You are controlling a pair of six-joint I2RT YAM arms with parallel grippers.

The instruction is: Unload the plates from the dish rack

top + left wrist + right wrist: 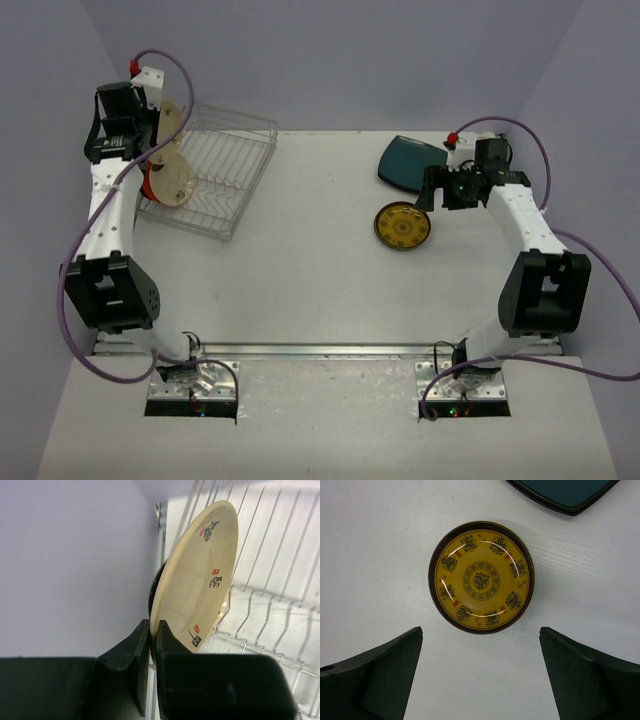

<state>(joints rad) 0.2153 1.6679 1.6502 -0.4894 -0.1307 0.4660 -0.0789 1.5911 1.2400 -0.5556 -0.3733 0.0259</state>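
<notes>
My left gripper [155,128] is shut on the rim of a cream round plate with small marks [174,118], held on edge over the left end of the wire dish rack [232,170]. The left wrist view shows the fingers [167,640] pinching that plate [200,580] above the rack wires [280,605]. A second cream plate [172,182] and an orange-red one [147,186] stand in the rack. A yellow patterned plate [402,226] and a dark teal rounded-square plate [410,160] lie on the table. My right gripper [480,636] is open above the yellow plate [481,577].
The purple side wall [70,565] is close on the left of the held plate. A dark shape [151,592] shows behind it. The teal plate's corner [565,492] is just beyond the yellow plate. The rack's right half holds no plates.
</notes>
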